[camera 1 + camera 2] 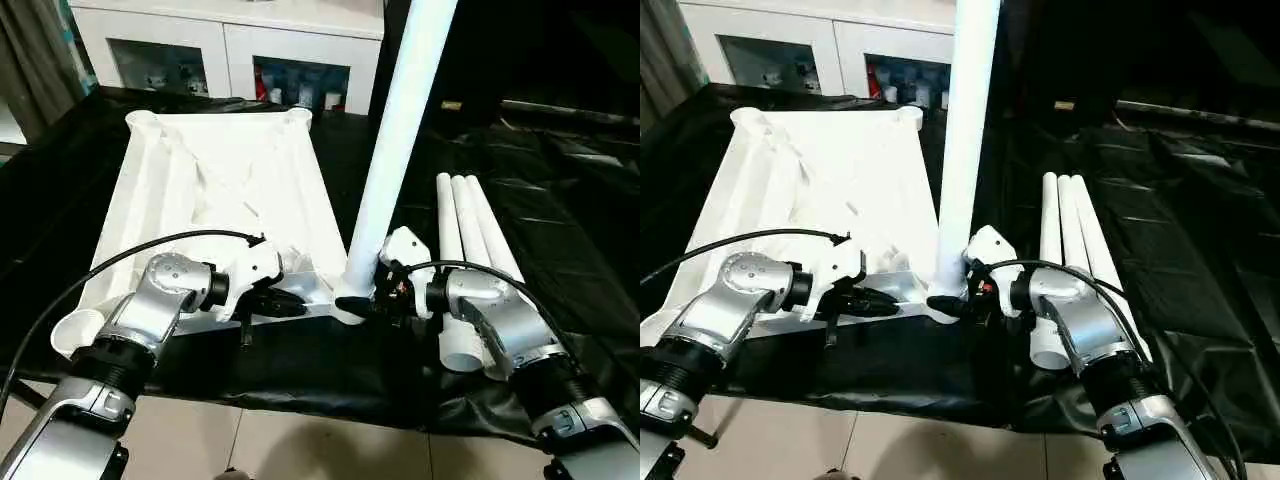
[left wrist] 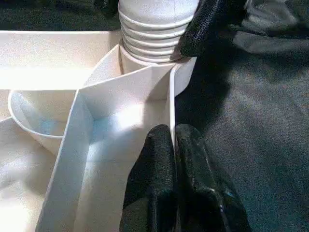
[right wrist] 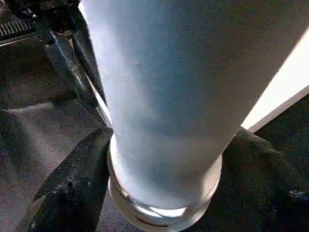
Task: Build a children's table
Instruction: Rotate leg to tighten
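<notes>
black cloth drapes the worktop (image 1: 560, 220), where the table top (image 1: 230, 190) lies ribs up; one leg (image 1: 395, 150) stands in its near right corner socket (image 2: 145, 63), three spare legs (image 1: 470, 250) just beside; the right gripper (image 1: 368, 303) clasps the leg's base; the left gripper (image 2: 175, 159) pinches the top's edge rib, fingers nearly closed; judging by exposed threads, keep the leg upright, twist steadily, hold the top still.
</notes>
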